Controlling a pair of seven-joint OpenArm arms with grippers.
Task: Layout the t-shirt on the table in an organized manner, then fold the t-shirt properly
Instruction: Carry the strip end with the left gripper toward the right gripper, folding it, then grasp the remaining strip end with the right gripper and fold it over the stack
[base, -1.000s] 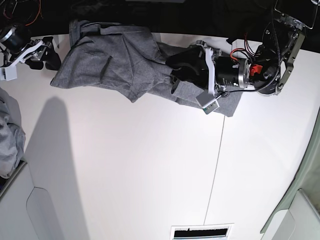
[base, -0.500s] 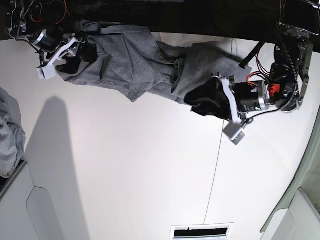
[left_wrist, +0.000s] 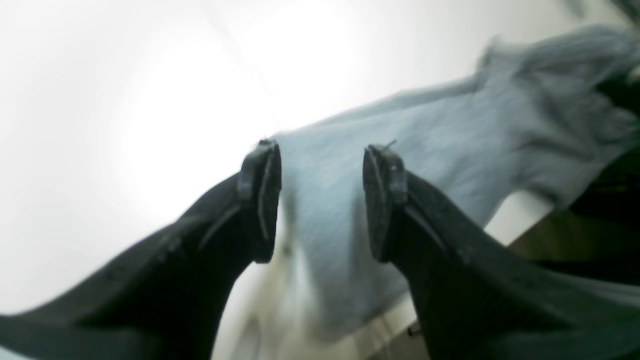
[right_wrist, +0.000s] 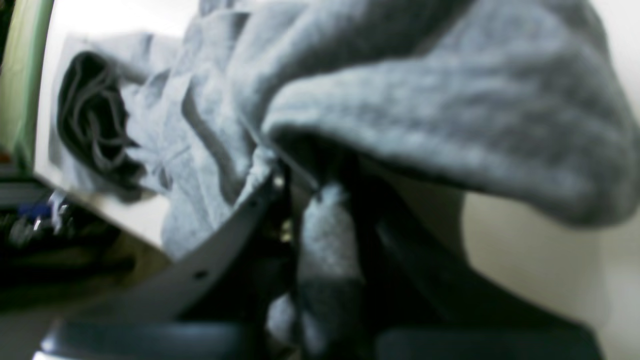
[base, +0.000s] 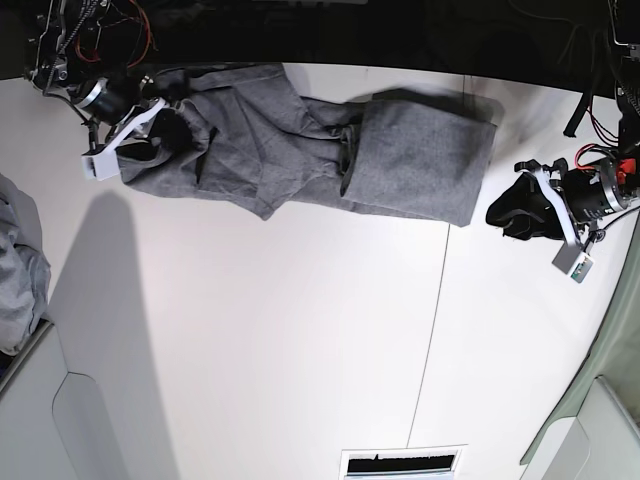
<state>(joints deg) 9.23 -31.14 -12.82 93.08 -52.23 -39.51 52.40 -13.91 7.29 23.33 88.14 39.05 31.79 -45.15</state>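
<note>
The grey t-shirt (base: 300, 150) lies crumpled lengthwise along the far edge of the white table (base: 300, 340), with its right part spread flat. At its left end my right gripper (base: 168, 125) is shut on the cloth. The right wrist view shows a fold of the t-shirt (right_wrist: 450, 100) pinched in the right gripper (right_wrist: 325, 220). My left gripper (base: 505, 215) hovers open above the bare table just right of the shirt and holds nothing. In the left wrist view, the t-shirt (left_wrist: 450, 125) lies beyond the left gripper (left_wrist: 322, 200), whose jaws stand apart.
A paler grey cloth heap (base: 15, 270) sits at the left edge. A thin dark seam (base: 432, 340) runs down the table. A slotted vent (base: 403, 463) is at the near edge. Behind the shirt the table ends at a dark drop.
The left gripper drew back to the right from above the shirt's right end, leaving that part flat. The right gripper moved onto the shirt's left end and closed on it.
</note>
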